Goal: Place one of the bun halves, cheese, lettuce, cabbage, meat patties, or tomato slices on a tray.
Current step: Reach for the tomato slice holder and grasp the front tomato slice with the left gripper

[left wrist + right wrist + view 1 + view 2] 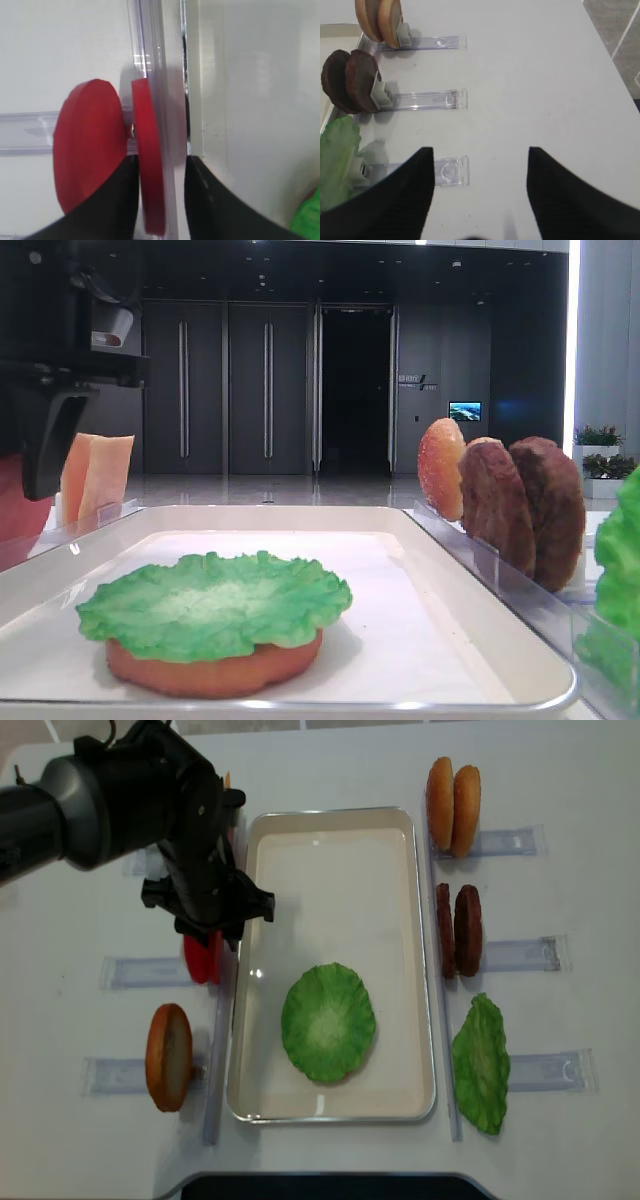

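- A white tabletop [330,760] carries a large white rectangular tray [330,850] with a raised glossy rim at its middle; dark doors stand in the room behind.
- On the tray lies a bright green ruffled lettuce leaf [328,1022], resting on an orange-brown bun half [215,665].
- Left of the tray, two flat red tomato slices [90,145] stand on edge in a clear plastic rack [25,132].
- The left gripper [161,200] has one black finger on each side of the slice nearer the tray; whether they press it I cannot tell.
- The right gripper [480,192] hangs spread and empty over bare table.
- Right of the tray stand two bun halves [452,805], two dark brown rough meat patties [458,930] and another lettuce leaf [482,1065].
- Pale orange cheese slices [95,475] stand at the tray's far left.
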